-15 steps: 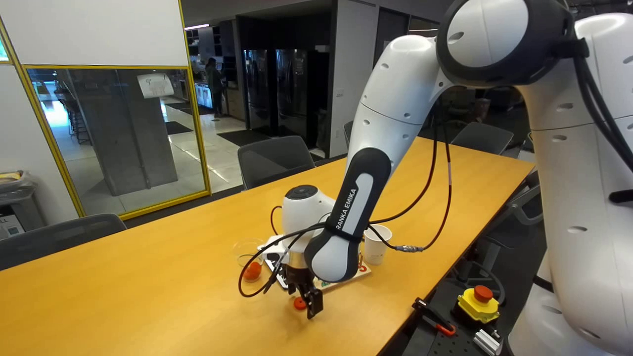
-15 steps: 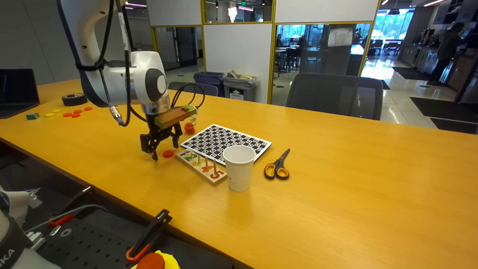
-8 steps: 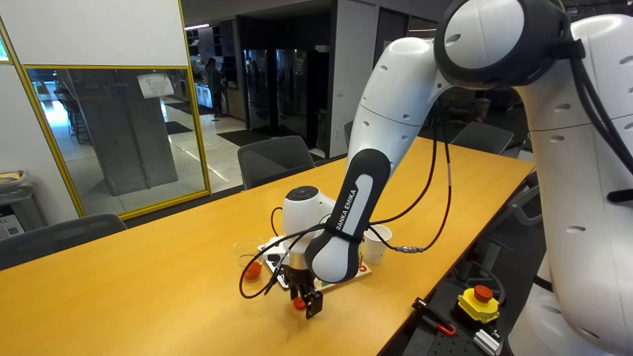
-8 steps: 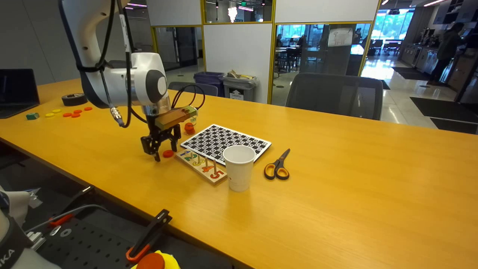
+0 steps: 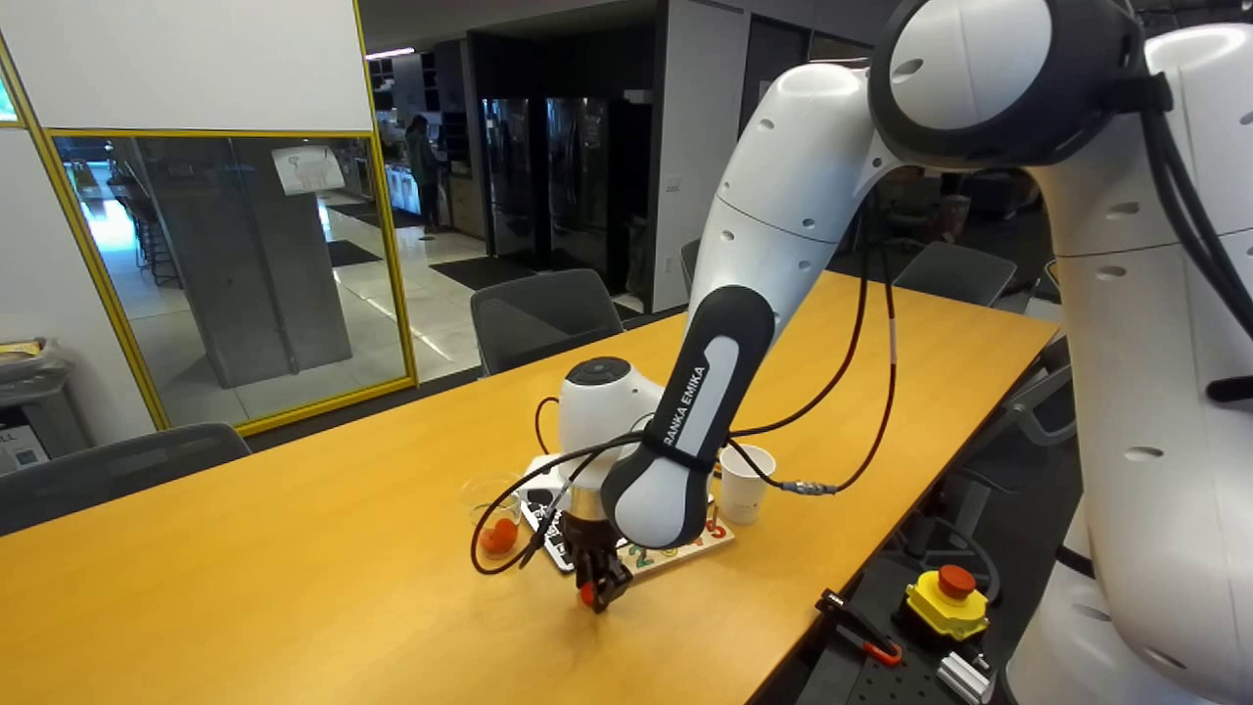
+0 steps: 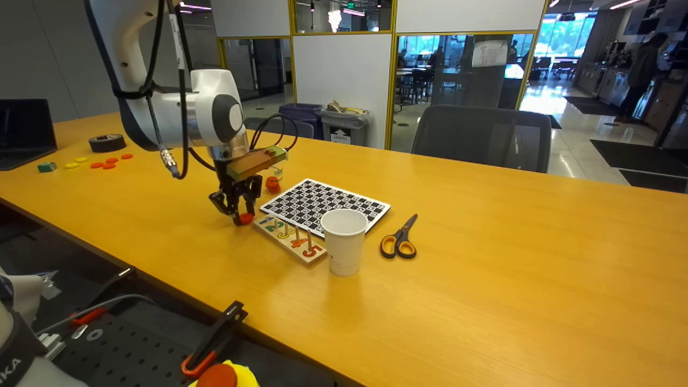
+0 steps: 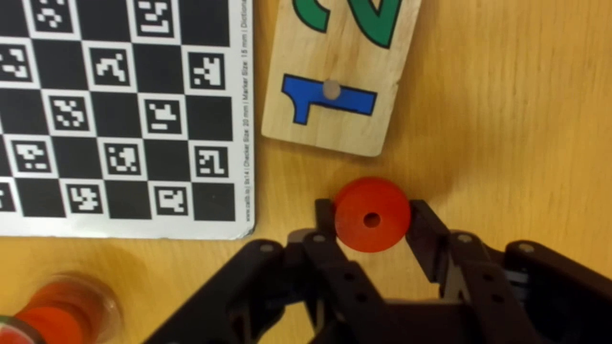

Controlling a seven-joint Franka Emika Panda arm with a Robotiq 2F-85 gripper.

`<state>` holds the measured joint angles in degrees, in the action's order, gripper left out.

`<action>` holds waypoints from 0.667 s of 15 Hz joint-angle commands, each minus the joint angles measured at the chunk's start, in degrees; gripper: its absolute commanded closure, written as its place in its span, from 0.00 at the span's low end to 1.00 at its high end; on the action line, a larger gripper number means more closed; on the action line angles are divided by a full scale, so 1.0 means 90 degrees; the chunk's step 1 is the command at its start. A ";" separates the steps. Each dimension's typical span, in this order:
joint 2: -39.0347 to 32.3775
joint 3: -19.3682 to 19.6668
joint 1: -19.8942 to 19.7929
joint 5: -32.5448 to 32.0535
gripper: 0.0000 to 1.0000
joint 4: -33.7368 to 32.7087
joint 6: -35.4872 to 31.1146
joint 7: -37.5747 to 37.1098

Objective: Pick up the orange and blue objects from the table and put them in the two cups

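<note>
My gripper is shut on an orange disc with a hole in its middle; a finger presses on each side of its rim. The disc is still on the table. In both exterior views a white paper cup stands upright near the number board. Beyond the gripper is a clear cup with orange pieces inside, partly caught in the wrist view. Several orange discs lie at the back left in an exterior view. The blue objects are out of view.
A wooden number board with upright pegs lies beside the gripper, next to a checkered board. Scissors rest past the white cup. Farther back are yellow discs, a green block, black tape and a laptop.
The jaws have come together from wide apart and taken hold of the orange disc. The gripper and disc have not risen. Cups and boards have stayed put.
</note>
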<state>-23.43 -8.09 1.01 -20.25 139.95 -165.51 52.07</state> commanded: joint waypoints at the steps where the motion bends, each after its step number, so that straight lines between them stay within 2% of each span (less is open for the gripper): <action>1: 0.0413 0.0155 0.0104 -0.0048 0.79 -0.0162 0.0362 -0.0254; 6: 0.0930 0.0146 0.0221 0.0161 0.79 -0.0909 0.1449 -0.0872; 10: 0.1010 0.0071 0.0320 0.0256 0.79 -0.1640 0.2330 -0.1334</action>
<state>-15.13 -7.28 2.53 -19.44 129.35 -149.83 43.04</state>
